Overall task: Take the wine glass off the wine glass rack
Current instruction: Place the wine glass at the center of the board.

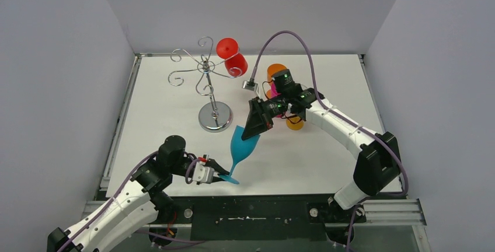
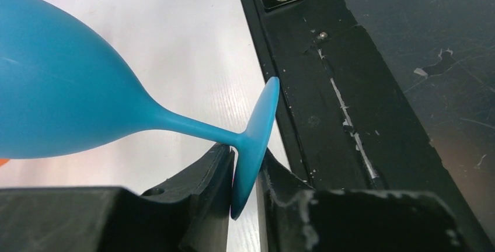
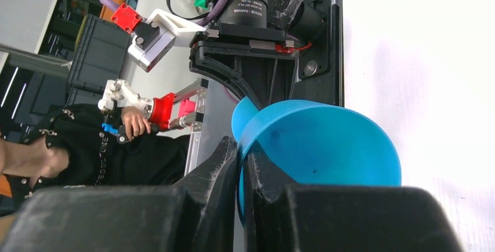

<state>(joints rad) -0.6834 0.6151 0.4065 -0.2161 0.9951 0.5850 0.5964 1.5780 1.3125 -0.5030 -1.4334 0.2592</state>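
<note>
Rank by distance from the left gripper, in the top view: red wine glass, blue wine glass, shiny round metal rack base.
1. Blue wine glass: its foot sits between the fingers of the left gripper.
2. Shiny round metal rack base: mid-table, beyond it.
3. Red wine glass: at the back, hanging.

wine glass (image 1: 242, 141) is matt; wine glass rack (image 1: 215, 118) shiny metal.

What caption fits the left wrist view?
Blue glass, foot between the fingers of the left gripper, over the white table.
</note>
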